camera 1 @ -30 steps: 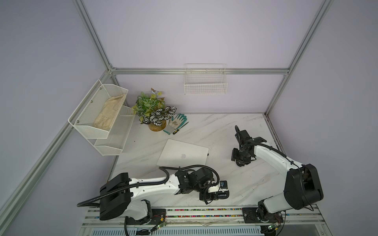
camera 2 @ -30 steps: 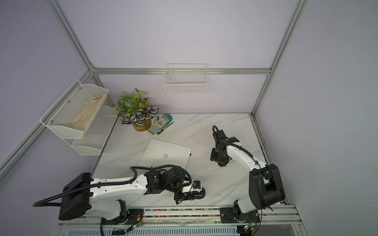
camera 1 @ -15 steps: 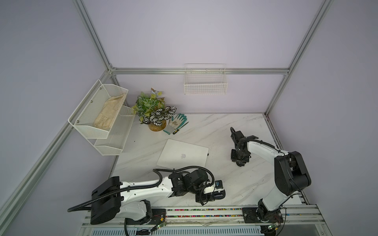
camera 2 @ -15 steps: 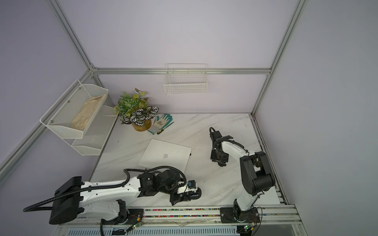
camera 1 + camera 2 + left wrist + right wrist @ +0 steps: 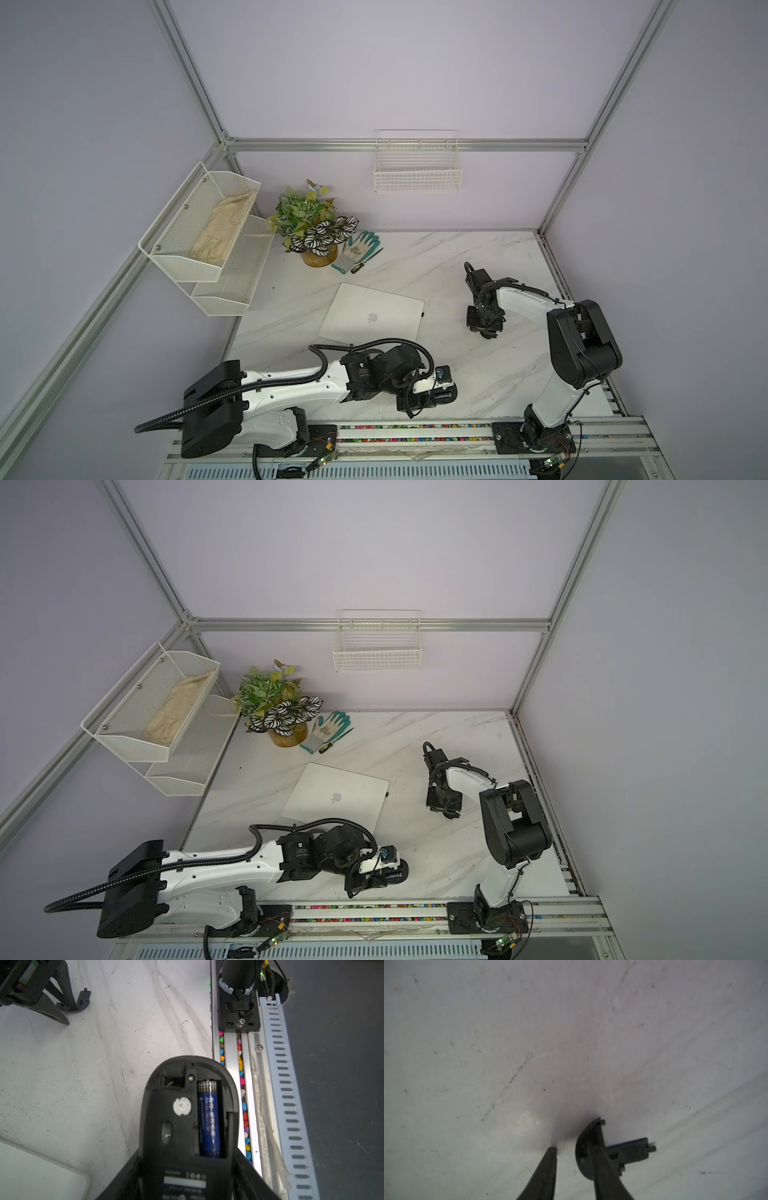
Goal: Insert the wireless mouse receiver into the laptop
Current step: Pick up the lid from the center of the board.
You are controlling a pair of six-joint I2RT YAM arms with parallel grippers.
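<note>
My left gripper (image 5: 187, 1180) is shut on the black mouse (image 5: 187, 1105), held belly-up near the table's front edge (image 5: 444, 394). Its compartment is uncovered, showing a blue battery (image 5: 208, 1120) and a dark slot (image 5: 173, 1081) that looks empty. The silver laptop (image 5: 370, 316) lies closed in the middle of the table. A tiny black stub (image 5: 422, 313) sits at its right edge and may be the receiver, but it is too small to tell. My right gripper (image 5: 569, 1147) is down at the table (image 5: 484, 330), open. The curved mouse cover (image 5: 629, 1150) lies against one finger, ungripped.
A potted plant (image 5: 313, 232), a green-and-white glove (image 5: 359, 249) and a small screwdriver (image 5: 365, 262) sit at the back left. White mesh shelves (image 5: 216, 241) hang on the left wall and a wire basket (image 5: 417, 170) on the back wall. A rail with coloured pebbles (image 5: 242, 1084) borders the front edge.
My right gripper's jaws have narrowed and its arm has folded in while the gripper has come down by the cover. The left arm has shifted slightly, still holding the mouse.
</note>
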